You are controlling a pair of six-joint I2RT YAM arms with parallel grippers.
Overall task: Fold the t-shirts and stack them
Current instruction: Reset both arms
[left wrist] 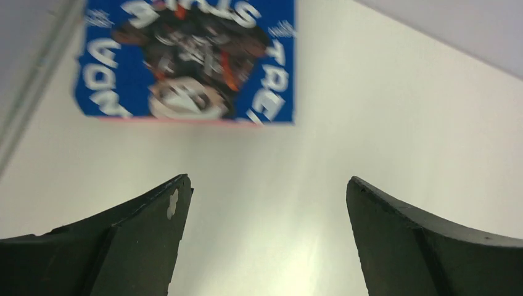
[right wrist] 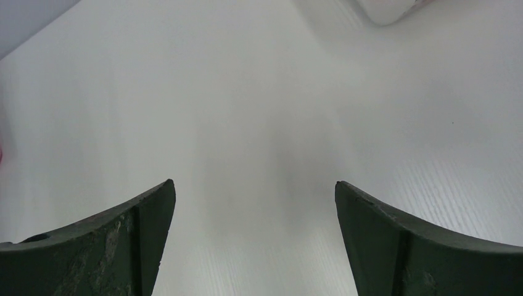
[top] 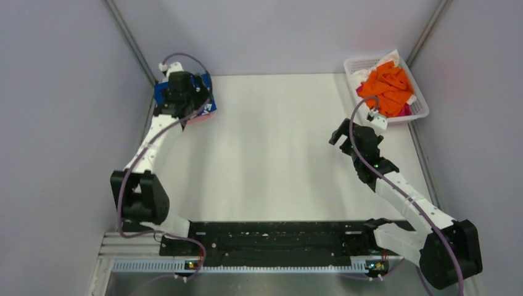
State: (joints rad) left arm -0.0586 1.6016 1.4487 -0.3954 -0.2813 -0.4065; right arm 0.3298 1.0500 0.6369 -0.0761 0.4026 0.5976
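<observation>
The royal blue t-shirt (top: 160,94) lies folded at the table's far left corner, its white lettering and dark picture facing up (left wrist: 191,58). A thin pink edge (left wrist: 185,121) of the light pink shirt shows under its near side (top: 198,119). My left gripper (top: 185,92) hovers over this stack, hiding much of it from above; it is open and empty (left wrist: 268,185). Orange t-shirts (top: 387,86) are heaped in the basket. My right gripper (top: 338,134) is open and empty (right wrist: 254,188) above bare table, just in front of the basket.
The white lattice basket (top: 354,63) stands at the far right corner, and its corner shows in the right wrist view (right wrist: 388,9). Grey walls close in the left, right and back. The black rail (top: 277,240) runs along the near edge.
</observation>
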